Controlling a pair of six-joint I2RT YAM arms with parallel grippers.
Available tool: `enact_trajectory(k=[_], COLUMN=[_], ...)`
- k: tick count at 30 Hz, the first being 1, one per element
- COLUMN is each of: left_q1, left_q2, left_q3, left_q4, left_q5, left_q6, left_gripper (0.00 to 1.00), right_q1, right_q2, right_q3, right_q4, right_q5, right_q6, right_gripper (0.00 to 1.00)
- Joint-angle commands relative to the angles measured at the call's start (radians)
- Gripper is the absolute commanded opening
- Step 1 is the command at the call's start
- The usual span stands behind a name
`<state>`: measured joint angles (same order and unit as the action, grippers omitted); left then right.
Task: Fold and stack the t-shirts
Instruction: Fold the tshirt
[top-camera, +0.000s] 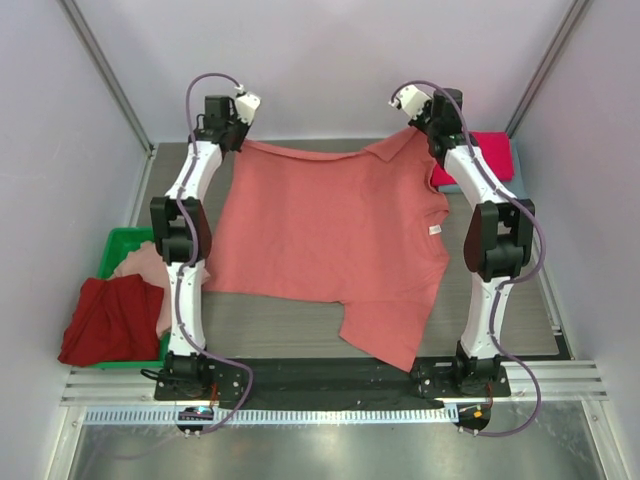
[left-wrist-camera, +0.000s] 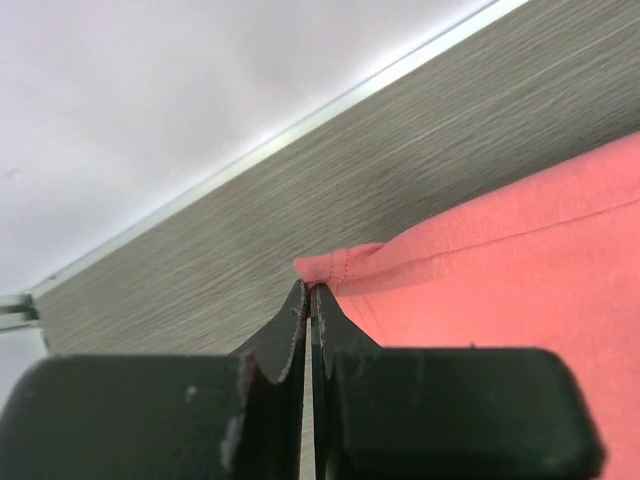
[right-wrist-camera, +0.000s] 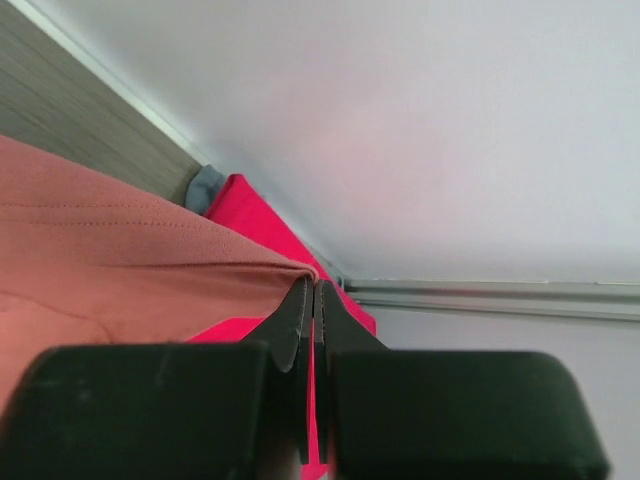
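**A:** What is in the green plastic bin (top-camera: 120, 240)?

**B:** It sits at the left side of the table. A dark red cloth t-shirt (top-camera: 105, 320) lies bunched over its near part and spills past the edge. A pale pink cloth t-shirt (top-camera: 140, 265) is bunched behind it, in the bin.

**A:** And on the grey wood-look table (top-camera: 290, 325)?

**B:** A big salmon-coral cloth t-shirt (top-camera: 330, 235) lies spread out between the two arms. Its small white neck label (top-camera: 434, 231) is at the right side. At the far right corner, a folded magenta cloth t-shirt (top-camera: 492, 155) lies on a grey-blue cloth t-shirt (top-camera: 447, 186). Pale walls (top-camera: 330, 60) stand all around.

**A:** What do the pincers do?

**B:** The left gripper (left-wrist-camera: 308, 292) is pinched tight on one far corner of the salmon-coral cloth t-shirt. The right gripper (right-wrist-camera: 313, 287) is pinched tight on the other far corner.

**A:** Do the wrist cameras show more?

**B:** Yes. The left wrist view shows the stitched hem right at the tips. The right wrist view shows the magenta one and a bit of grey-blue behind the held cloth. Only the top view shows the bin.
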<state>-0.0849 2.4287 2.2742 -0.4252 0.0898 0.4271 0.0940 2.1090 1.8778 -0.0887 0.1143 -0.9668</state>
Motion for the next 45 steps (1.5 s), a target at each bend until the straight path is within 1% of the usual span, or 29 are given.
enact_trajectory(k=[1, 7, 12, 16, 21, 23, 27, 30, 45], left_q1=[0.004, 0.004, 0.005, 0.011, 0.013, 0.013, 0.023, 0.031, 0.039], left_q2=[-0.111, -0.149, -0.203, -0.232, -0.273, -0.293, -0.322, -0.342, -0.356], left_q3=[-0.007, -0.047, -0.123, -0.162, -0.223, -0.252, -0.280, -0.300, -0.234], left_q4=[-0.015, -0.081, -0.090, -0.113, -0.147, -0.155, -0.181, -0.195, -0.379], left_q5=[0.030, 0.045, 0.041, 0.034, 0.034, 0.034, 0.042, 0.047, 0.079], left_q6=[0.059, 0.096, 0.122, 0.139, 0.147, 0.150, 0.147, 0.144, 0.162], left_gripper=[0.00, 0.00, 0.00, 0.00, 0.00, 0.00, 0.00, 0.00, 0.00], right_q1=[0.003, 0.009, 0.013, 0.024, 0.059, 0.081, 0.121, 0.138, 0.139], right_q2=[-0.079, -0.158, -0.256, -0.343, -0.444, -0.474, -0.559, -0.587, -0.725], right_q3=[-0.040, -0.123, -0.173, -0.248, -0.322, -0.377, -0.488, -0.522, -0.577], right_q4=[-0.045, -0.091, -0.146, -0.190, -0.229, -0.241, -0.258, -0.264, -0.359], right_q5=[0.013, 0.018, 0.018, 0.019, 0.033, 0.041, 0.048, 0.050, 0.050], right_q6=[0.030, 0.048, 0.069, 0.091, 0.129, 0.145, 0.151, 0.143, 0.177], right_gripper=[0.01, 0.01, 0.01, 0.01, 0.01, 0.01, 0.01, 0.01, 0.01])
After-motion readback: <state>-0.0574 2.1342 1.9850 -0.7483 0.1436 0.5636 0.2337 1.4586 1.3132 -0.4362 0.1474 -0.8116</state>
